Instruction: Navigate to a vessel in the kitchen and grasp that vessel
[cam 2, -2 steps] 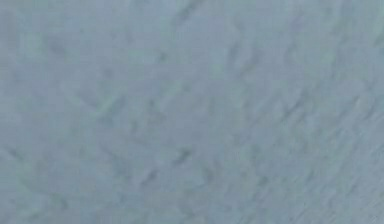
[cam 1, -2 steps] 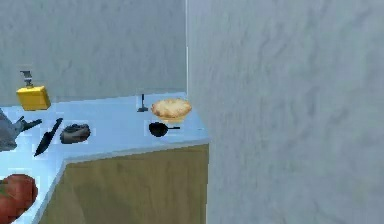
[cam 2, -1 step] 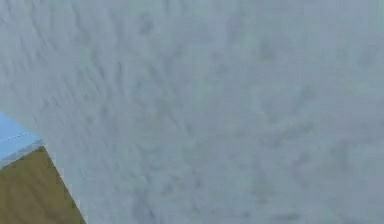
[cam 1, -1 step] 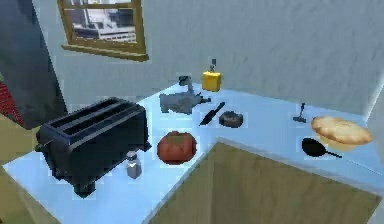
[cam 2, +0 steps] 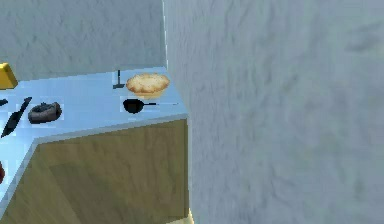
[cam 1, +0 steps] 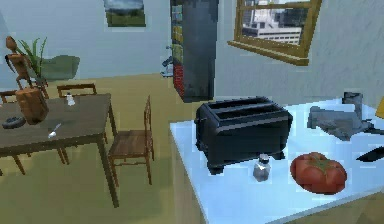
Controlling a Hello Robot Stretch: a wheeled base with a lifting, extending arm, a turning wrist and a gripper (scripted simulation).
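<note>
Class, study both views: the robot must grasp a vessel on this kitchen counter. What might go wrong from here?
1. The small dark pan lies near the edge of the counter, beside a round loaf; a clumsy reach might push it off.
2. The dark bowl sits by a long dark tool, which could be knocked.
3. A chair stands close to the counter; driving forward might bump it.

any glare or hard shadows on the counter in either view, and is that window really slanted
Forward view: no glare on the pale counter, just a soft shadow under the toaster; the window slants only from the viewing angle. Arm side view: the counter is evenly lit, and the wall is mottled with grey shading.
</note>
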